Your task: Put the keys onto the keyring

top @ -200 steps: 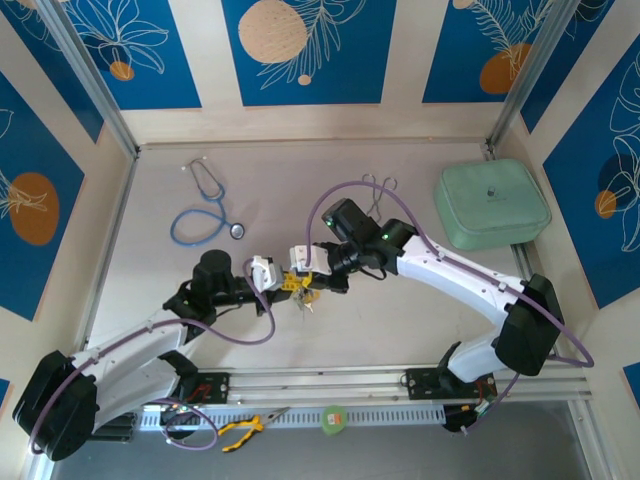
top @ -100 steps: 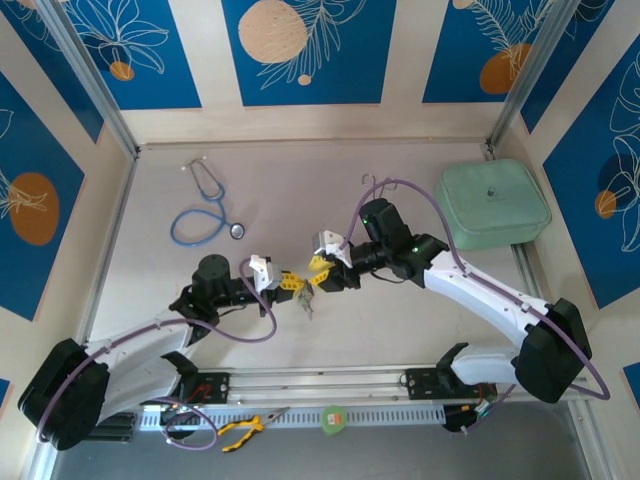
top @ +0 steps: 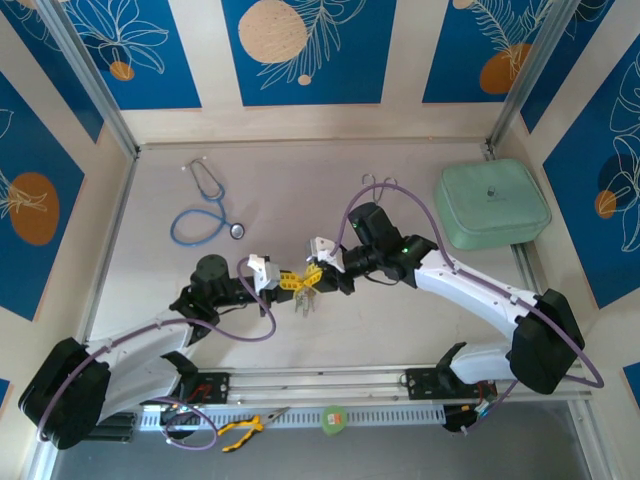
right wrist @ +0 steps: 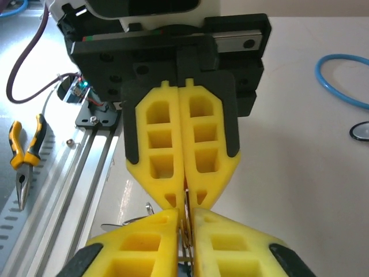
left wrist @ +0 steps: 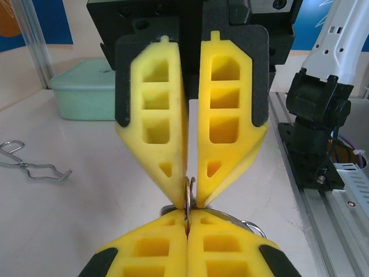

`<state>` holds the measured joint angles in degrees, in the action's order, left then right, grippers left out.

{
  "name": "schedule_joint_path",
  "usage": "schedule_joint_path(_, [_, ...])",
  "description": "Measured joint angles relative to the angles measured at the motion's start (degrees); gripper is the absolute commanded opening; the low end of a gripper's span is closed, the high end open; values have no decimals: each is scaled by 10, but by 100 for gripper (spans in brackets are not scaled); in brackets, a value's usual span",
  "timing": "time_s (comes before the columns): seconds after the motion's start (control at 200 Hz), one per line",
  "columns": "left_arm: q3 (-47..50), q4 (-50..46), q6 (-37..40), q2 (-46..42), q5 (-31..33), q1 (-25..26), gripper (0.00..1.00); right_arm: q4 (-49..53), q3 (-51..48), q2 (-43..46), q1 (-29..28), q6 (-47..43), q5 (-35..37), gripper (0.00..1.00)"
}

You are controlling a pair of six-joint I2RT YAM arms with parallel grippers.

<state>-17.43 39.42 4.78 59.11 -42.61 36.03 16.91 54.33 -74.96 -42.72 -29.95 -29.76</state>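
The left hand (top: 286, 282) and the right hand (top: 316, 275) meet nose to nose above the middle of the desk (top: 300, 180), a little toward its near edge. Each has its fingers pressed nearly together on a thin metal loop standing edge-on in the seam between them, which is judged to be part of the keyring (left wrist: 188, 195). Sharing the grip this way probably lets one hand steady the ring while the other works on it, and keeps the small parts off the desk where the fingers can reach them. From above, the keys (top: 303, 303) appear to dangle just below the joined fingertips, clear of the surface.

Much is hard to read. The foam fingers cover most of the ring in both wrist views, so its oval body, chain, green tab and yellow tag cannot be picked out. Whether either key is already threaded on or merely hangs alongside cannot be told, and the blue and black heads are too small to separate from above. Silvery bits peek out beside the fingertips, unidentifiable.

The stethoscope (top: 205, 210), forceps (left wrist: 31, 167), green case (left wrist: 86, 95) and pliers (right wrist: 23, 158) lie well apart.
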Motion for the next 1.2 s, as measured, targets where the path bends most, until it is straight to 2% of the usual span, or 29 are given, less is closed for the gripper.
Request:
schedule_joint_path(0.045, [1, -1, 0, 0, 0, 0, 0, 2, 1, 0, 0, -6, 0, 0])
schedule_joint_path(0.09, [1, -1, 0, 0, 0, 0, 14, 4, 1, 0, 0, -7, 1, 0])
schedule_joint_path(0.15, [1, -3, 3, -2, 3, 0, 24, 12, 7, -1, -2, -12, 6, 0])
schedule_joint_path(0.25, [1, -19, 11, -17, 15, 0, 26, 49, 25, -6, -11, -32, 31, 0])
schedule_joint_path(0.485, [-28, -123, 59, -54, 38, 0, 22, 154, 97, -33, -41, -97, 107, 0])
schedule_joint_path(0.57, [-34, -141, 70, -54, 40, 0, 18, 174, 113, -40, -49, -109, 123, 0])
schedule_joint_path(0.74, [-36, -159, 77, -54, 40, 0, 17, 198, 136, -59, -58, -116, 140, 0])
schedule_joint_path(0.82, [-36, -165, 78, -54, 38, 0, 11, 200, 136, -61, -60, -115, 141, 0])
schedule_joint_path(0.905, [-36, -166, 80, -54, 34, 0, 0, 200, 136, -61, -60, -110, 141, 0])
schedule_joint_path(0.98, [-36, -167, 79, -54, 31, 0, 0, 200, 136, -61, -59, -103, 137, 0])
schedule_joint_path(1.105, [-36, -158, 78, -54, 31, 0, 0, 184, 123, -54, -44, -87, 111, 25])
schedule_joint_path(1.2, [-32, -146, 76, -54, 33, 0, 0, 156, 98, -31, -26, -76, 82, 30])
